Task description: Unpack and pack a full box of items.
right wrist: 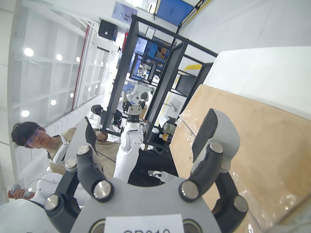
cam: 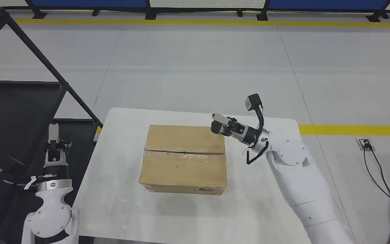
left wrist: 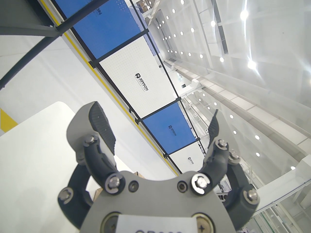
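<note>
The box (cam: pixel 184 160) (right wrist: pixel 255 134) is a plain cardboard carton, closed, with its flaps meeting in a seam that runs across the lid. Clear tape (cam: pixel 186 155) (right wrist: pixel 188 124) lies along that seam. The box sits flat near the middle of the white bench (cam: pixel 122 183) (right wrist: pixel 255 61) (left wrist: pixel 31 158), between the two arms. The right jaws are at one far corner of the lid, the corner on their own arm's side, and they stand wide open with nothing between them. In the right wrist view one ribbed pad (right wrist: pixel 203 134) lies over the lid close to the end of the taped seam, while the opposite finger (right wrist: pixel 88 146) is out past the box's edge. Whether the pad touches the cardboard cannot be told. The rest of the lid stretches away from the right jaws toward the other arm. The left jaws are well apart from the box, off the bench's edge on the side opposite the right jaws. They point upward and away from the box and are also spread open and empty, with both dark pads (left wrist: pixel 102 124) showing against the hall behind. A corner of the bench lies just beside the left jaws, and a black metal frame (cam: pixel 49 67) stands beyond them.
</note>
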